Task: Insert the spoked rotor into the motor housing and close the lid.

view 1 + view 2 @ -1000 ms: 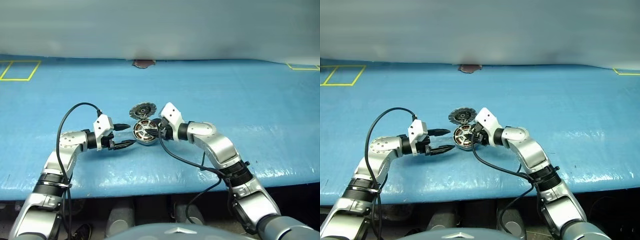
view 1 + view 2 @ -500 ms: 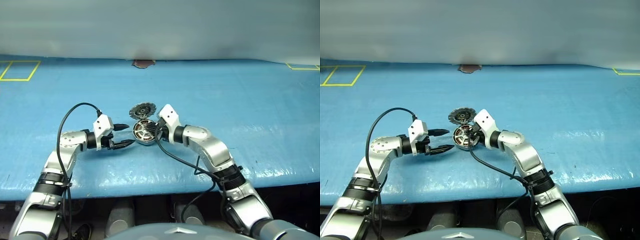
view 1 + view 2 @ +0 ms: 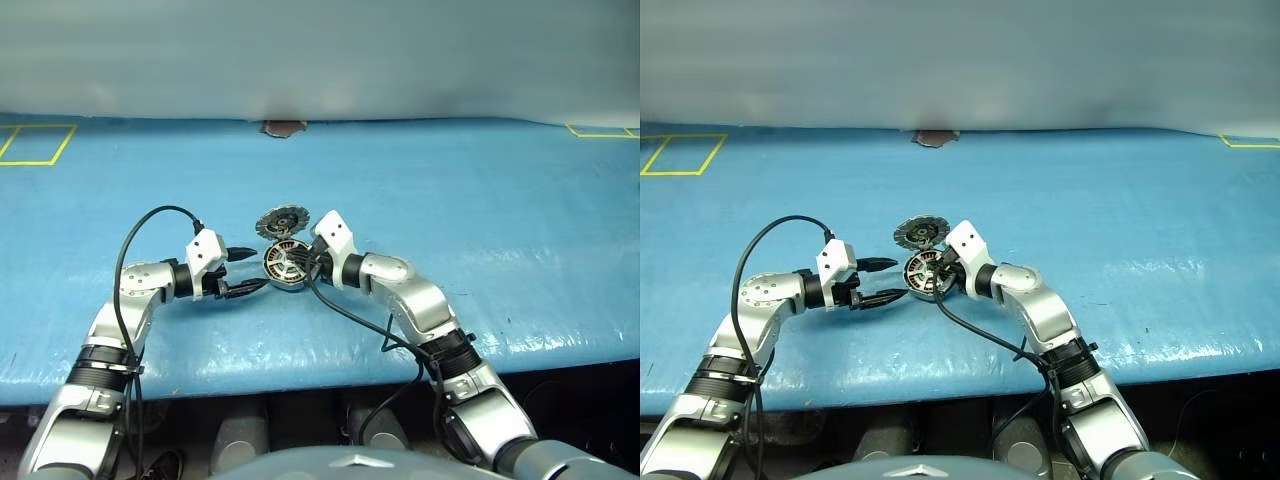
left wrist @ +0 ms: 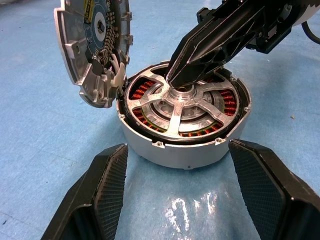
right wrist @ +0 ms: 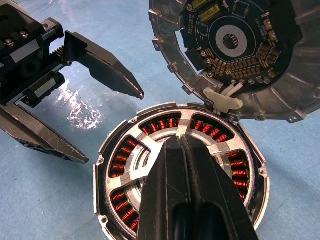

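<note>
My right gripper (image 5: 182,150), black jaws pressed together, bears tip-down on the hub of the spoked rotor (image 4: 182,105), a silvery wheel seated flat, axis upright, in the round metal motor housing (image 4: 185,147) over copper-orange windings. The toothed grey lid (image 4: 95,47) stands open, hinged at the housing's edge. My left gripper (image 3: 243,271), jaws spread, flanks the housing on the blue table (image 3: 480,200).

The spoked rotor (image 4: 181,107) sits inside the motor housing (image 4: 185,147), which rests on the table (image 3: 500,220). The lid (image 4: 92,47) stands tilted up at the housing's far edge. The left gripper (image 3: 243,271) lies to the housing's left, the right gripper (image 5: 182,150) over the rotor's hub.
</note>
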